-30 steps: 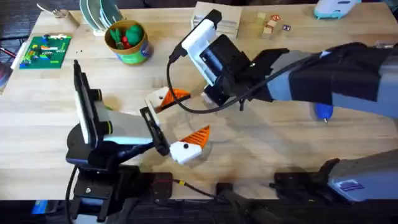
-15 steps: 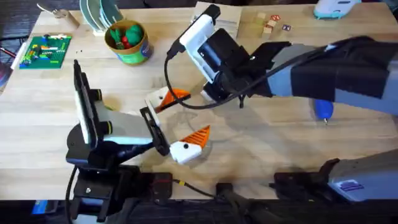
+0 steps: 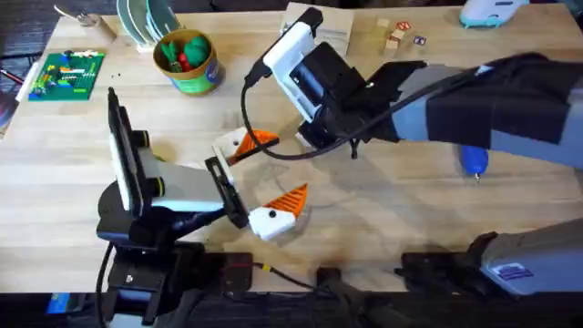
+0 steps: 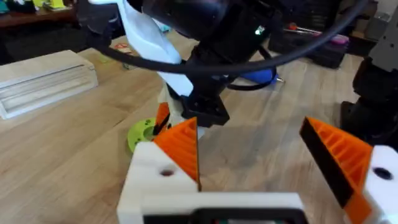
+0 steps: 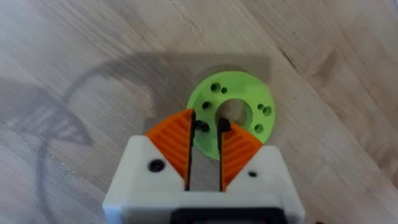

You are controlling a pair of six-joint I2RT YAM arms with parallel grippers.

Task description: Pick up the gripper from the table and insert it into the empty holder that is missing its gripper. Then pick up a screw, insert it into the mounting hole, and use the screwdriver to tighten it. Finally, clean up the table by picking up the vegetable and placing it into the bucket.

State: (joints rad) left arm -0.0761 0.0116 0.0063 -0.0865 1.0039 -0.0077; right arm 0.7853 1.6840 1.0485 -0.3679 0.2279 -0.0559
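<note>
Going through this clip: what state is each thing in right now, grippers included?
left gripper: open wide, an orange pad on both fingers.
right gripper: low over the green disc.
green disc: flat on the table.
screwdriver: lying on the table, not held.
bucket: upright, with green and red pieces inside.

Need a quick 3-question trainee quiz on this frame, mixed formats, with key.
1. True or false: the left gripper is open, its orange fingers spread apart.
2. Where is the screwdriver? A) held by the left gripper; B) lying on the table beside the right arm; C) in a person's hand.
3. Fill in: in the right wrist view, the right gripper points down at a flat ____ with small holes.

Key: 1 true; 2 B; 3 green disc.
</note>
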